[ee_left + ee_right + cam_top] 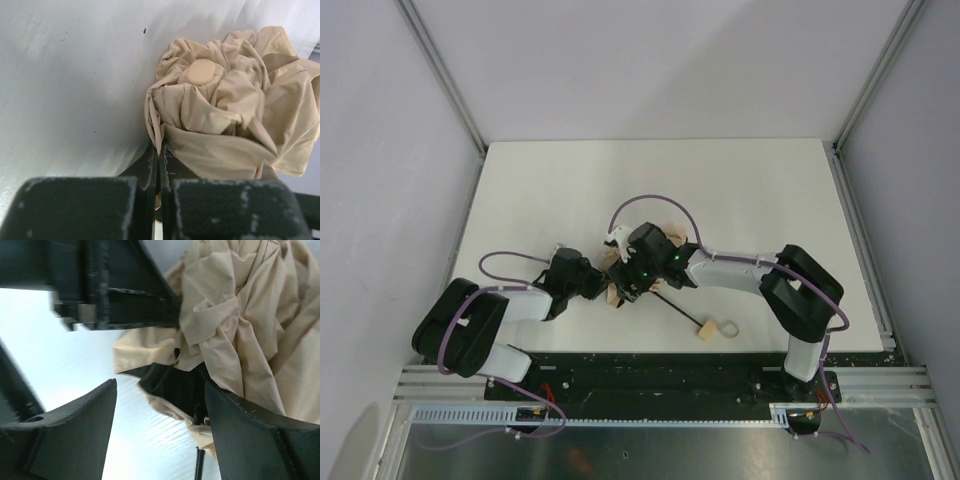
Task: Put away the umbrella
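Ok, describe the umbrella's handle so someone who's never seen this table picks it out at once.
Seen from above, go to the near edge of the white table, just right of centre. A thin black shaft runs there from the bunched tan umbrella in the middle. The handle is the small tan block at its free end, the only part with a loop strap.

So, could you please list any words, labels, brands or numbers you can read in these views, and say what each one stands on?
None: there is no readable text in any view.
The umbrella fabric is plain tan, the table is unmarked white, and the left arm and right arm carry no legible label.
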Action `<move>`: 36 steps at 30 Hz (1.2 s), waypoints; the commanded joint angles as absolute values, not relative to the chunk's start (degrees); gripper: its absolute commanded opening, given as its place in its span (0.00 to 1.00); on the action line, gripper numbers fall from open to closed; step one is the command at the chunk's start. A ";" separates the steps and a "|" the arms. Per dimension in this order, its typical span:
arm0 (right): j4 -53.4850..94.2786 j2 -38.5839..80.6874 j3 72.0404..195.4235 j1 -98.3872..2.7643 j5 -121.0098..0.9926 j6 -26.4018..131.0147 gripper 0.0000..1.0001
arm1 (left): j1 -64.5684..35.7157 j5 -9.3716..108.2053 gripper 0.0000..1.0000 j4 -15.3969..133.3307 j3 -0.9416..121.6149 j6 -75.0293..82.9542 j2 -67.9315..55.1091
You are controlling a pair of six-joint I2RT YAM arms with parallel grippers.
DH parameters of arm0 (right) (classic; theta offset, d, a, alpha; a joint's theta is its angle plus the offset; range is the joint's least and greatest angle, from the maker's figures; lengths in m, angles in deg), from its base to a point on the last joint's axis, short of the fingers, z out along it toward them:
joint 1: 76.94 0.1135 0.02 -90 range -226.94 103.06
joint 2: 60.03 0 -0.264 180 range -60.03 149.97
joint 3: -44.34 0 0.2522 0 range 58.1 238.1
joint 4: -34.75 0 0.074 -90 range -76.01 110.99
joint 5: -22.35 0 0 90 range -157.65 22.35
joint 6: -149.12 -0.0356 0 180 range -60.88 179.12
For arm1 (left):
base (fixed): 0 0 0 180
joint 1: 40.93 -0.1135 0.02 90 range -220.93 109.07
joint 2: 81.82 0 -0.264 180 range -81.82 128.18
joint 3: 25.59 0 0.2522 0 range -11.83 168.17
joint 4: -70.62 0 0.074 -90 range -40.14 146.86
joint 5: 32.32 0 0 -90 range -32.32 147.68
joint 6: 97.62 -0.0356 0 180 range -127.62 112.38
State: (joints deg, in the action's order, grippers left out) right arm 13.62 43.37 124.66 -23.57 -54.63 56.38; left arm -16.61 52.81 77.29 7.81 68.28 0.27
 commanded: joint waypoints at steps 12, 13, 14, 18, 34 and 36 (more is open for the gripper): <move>9.75 57.17 122.94 -25.19 -68.76 55.97 0.28 | -17.07 53.81 0.46 69.37 6.70 63.65 -4.60; 10.71 57.02 121.98 -25.97 -65.22 55.83 0.24 | -17.53 53.64 0.57 68.79 6.31 63.74 -6.29; 11.59 56.81 121.02 -26.93 -61.73 55.59 0.22 | -18.33 53.37 0.65 68.32 5.90 63.79 -8.06; 13.68 56.36 118.64 -30.25 -51.10 54.91 0.17 | -22.27 49.98 0.92 67.44 5.83 63.97 -12.30; 16.60 55.20 117.86 -33.57 -40.54 53.94 0.12 | -18.41 54.11 1.00 60.01 22.69 65.42 9.52; 16.60 55.02 117.91 -33.60 -40.68 54.25 0.12 | -17.17 56.44 0.97 55.78 24.55 65.84 12.67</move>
State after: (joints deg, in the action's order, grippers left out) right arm 29.00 51.04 121.52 -34.31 -41.19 53.56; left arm -20.11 49.62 66.73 22.41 66.05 5.97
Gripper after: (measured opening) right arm 0.139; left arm 0.994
